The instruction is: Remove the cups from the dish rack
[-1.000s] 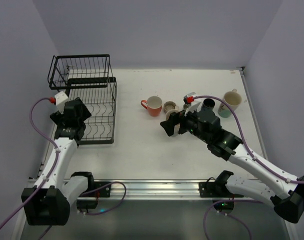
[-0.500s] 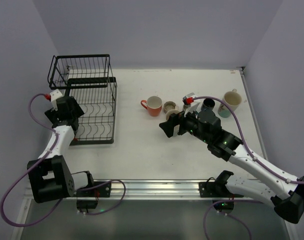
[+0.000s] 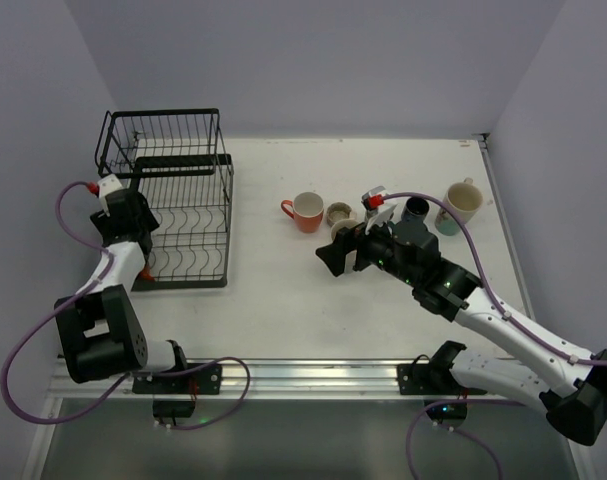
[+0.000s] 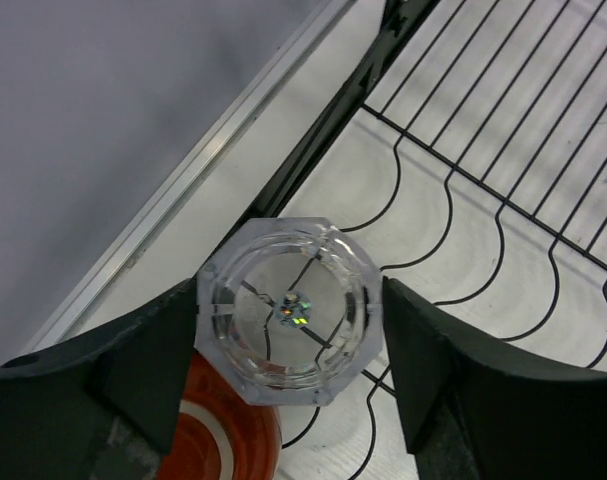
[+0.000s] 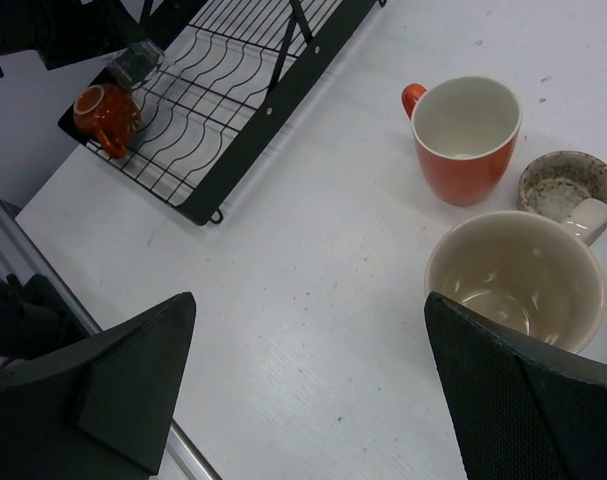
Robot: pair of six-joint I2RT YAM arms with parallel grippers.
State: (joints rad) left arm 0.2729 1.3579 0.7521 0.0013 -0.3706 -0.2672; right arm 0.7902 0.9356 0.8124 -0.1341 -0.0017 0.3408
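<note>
**Left pincer is closing on the glass, right pincer is wide open**

I see the black wire dish rack (image 3: 178,200) by the far left corner of the white counter (image 3: 283,310). My left pincer (image 4: 290,330) is at the rack's near left corner, close to the counter's left edge. Its two black fingers (image 4: 133,370) are on both sides of a clear eight-sided glass tumbler (image 4: 288,295), and it is closing around the glass. I cannot tell if the glass touches the wires. A small orange-red cup (image 4: 218,435) sits in the rack's low tray, just beside the glass and partly under it.

My right pincer (image 5: 308,310) is over the middle of the counter. Its fingers are spread far apart and hold nothing. Other cups stand on the counter, out of the rack. There is an orange-red mug with a white inside (image 5: 468,135), a little speckled beige cup (image 5: 568,185) just beside it, and a big cream mug (image 5: 518,275) near both. A dark cup (image 3: 418,210) and a pale mug (image 3: 463,200) stand nearer the right edge.
</note>
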